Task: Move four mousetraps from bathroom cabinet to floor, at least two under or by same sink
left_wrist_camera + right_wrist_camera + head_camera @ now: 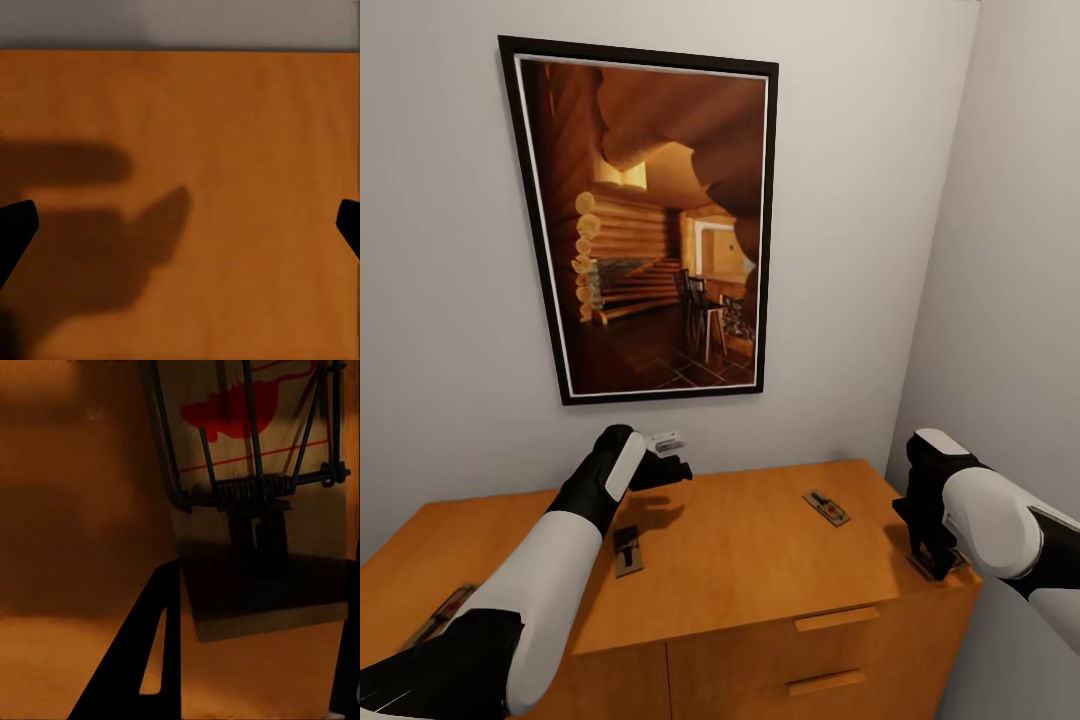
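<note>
Left fingers [15, 232] spread over the cabinet [760, 540]; right fingers [142, 660] spread straddling a mousetrap [255, 502].

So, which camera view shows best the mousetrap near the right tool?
The right wrist view: the mousetrap is close and sharp there, with its wire spring, bar and red print readable. In the head view, the same mousetrap is a sliver behind the right tool at the cabinet corner. The left wrist view offers nothing on it.

mousetrap [255, 495]: flat on cabinet top [75, 510], red print, wire spring | end effector [251, 660]: fingers straddling its near end
</note>
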Motion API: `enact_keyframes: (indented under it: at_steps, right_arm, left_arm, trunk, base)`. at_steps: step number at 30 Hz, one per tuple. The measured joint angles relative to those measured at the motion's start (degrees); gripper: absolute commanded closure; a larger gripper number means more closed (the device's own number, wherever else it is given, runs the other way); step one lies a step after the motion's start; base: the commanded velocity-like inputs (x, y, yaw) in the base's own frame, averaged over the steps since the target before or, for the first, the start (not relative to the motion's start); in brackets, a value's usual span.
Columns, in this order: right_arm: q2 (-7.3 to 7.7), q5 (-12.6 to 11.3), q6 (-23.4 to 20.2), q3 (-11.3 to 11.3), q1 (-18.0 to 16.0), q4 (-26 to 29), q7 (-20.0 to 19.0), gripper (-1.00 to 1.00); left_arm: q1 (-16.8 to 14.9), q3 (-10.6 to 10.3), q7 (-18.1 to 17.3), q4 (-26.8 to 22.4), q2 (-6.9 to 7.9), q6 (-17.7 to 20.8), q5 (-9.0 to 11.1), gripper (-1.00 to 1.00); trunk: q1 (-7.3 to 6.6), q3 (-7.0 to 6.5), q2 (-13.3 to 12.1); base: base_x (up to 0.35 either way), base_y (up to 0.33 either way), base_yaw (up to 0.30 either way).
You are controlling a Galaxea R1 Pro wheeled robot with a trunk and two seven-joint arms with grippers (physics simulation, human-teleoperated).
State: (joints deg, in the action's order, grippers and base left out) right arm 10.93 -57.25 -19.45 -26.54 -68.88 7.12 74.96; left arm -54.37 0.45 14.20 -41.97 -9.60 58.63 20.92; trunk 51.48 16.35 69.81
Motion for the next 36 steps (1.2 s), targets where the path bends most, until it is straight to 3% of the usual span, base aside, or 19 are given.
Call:
enact_keyframes:
  at_steps: [25,36]
  right_arm:
    - [-0.06,0.0,-0.5,0.2,0.0,0.4,-0.1,1.0]
    - [-0.04,0.1,-2.1,0.4,0.0,0.5,-3.9,1.0]
  left_arm:
    - [0.0,-0.1,0.1,4.0,0.29,0.0,-0.3,-1.0]
    - [0.0,-0.1,0.5,6.5,0.3,-0.2,-0.5,-1.0]
  trunk:
    - [-5.49,-4.49,-10.0]
    - [-7.91,-6.47,-14.5]
  base:
    - [0.0,0.0,0.0]
    - [0.0,0.0,0.0]
